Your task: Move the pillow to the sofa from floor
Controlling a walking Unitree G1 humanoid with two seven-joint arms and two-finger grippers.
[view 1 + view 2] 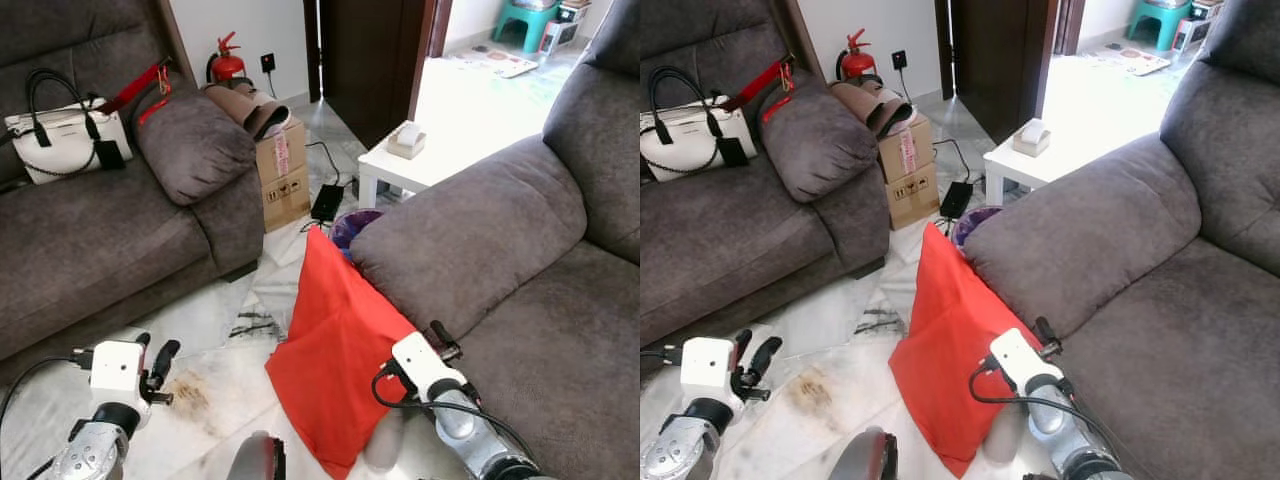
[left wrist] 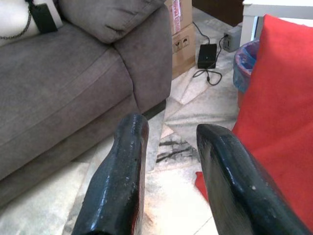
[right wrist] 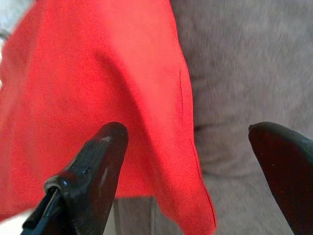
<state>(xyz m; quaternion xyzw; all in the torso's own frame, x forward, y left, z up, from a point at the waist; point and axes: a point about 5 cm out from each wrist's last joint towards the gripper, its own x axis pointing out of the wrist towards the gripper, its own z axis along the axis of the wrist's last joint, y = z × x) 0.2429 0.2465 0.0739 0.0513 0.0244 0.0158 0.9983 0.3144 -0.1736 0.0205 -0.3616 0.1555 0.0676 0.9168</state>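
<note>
A red pillow (image 1: 335,350) stands on the marble floor, leaning against the front of the right-hand grey sofa (image 1: 480,230). My right gripper (image 1: 437,338) is low beside the pillow's right edge, close to the sofa arm. In the right wrist view it (image 3: 185,129) is open wide, and the pillow (image 3: 98,73) and the sofa fabric lie just beyond its fingers. My left gripper (image 1: 155,350) hovers over the floor to the pillow's left, open and holding nothing. The pillow (image 2: 283,107) is off to one side of its fingers (image 2: 122,166).
A second grey sofa (image 1: 90,240) on the left holds a white handbag (image 1: 65,140). Behind the pillow are a cardboard box (image 1: 283,170), a purple bin (image 1: 352,225), a power adapter (image 1: 327,200) with cable and a white side table (image 1: 400,165). A fire extinguisher (image 1: 228,62) stands by the wall.
</note>
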